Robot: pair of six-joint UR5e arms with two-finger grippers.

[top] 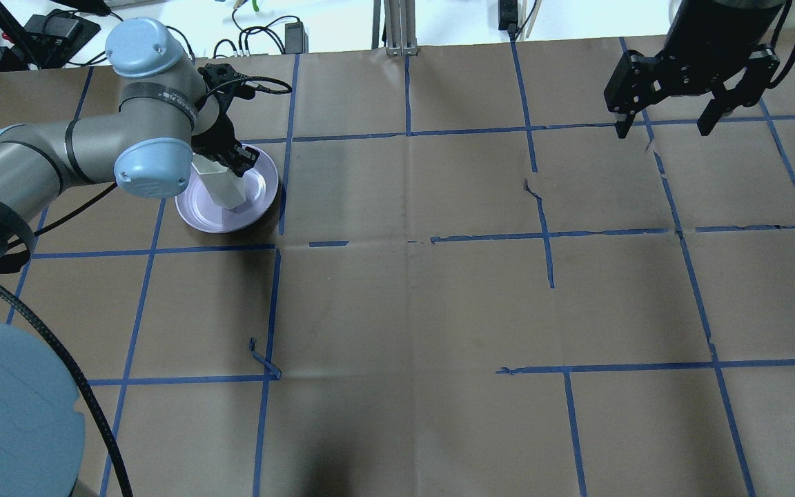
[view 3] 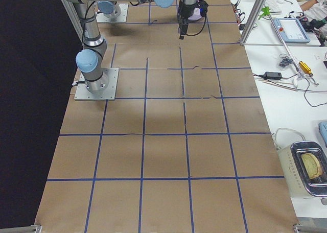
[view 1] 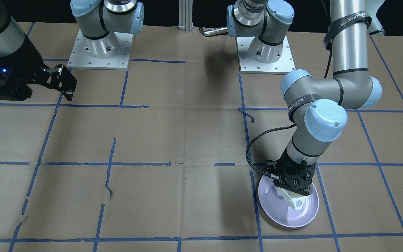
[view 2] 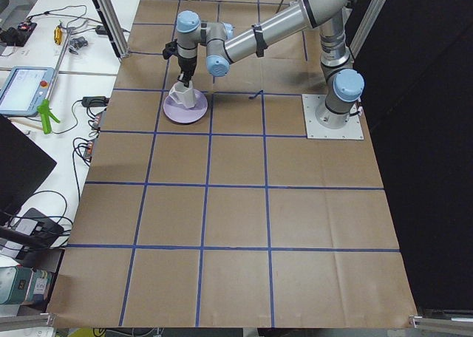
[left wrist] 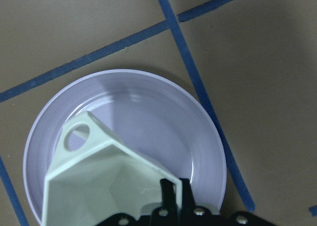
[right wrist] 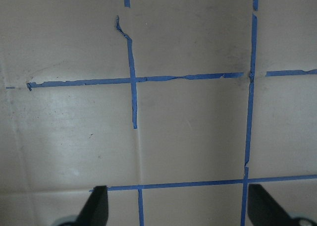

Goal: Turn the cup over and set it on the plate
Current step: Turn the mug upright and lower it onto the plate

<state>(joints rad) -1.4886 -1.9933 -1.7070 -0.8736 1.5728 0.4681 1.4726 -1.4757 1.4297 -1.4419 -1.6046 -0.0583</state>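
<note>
Over the plate (top: pixel 264 195), my left claw (top: pixel 234 157) squeezed the rim of the leaning cup (top: pixel 221 188). I thought I should lower it flat, then let go slowly. My right claw (top: pixel 665 129) hung far off, spread wide, holding nothing

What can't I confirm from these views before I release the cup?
1. Whether the cup rests on the plate: in the left wrist view its own body hides the base; in exterior left it is too small.
2. The left gripper's hold: the left wrist view's bottom edge cuts off all but the jaws' tips.
3. Cup and plate in exterior right: mostly hidden behind the left gripper.
</note>
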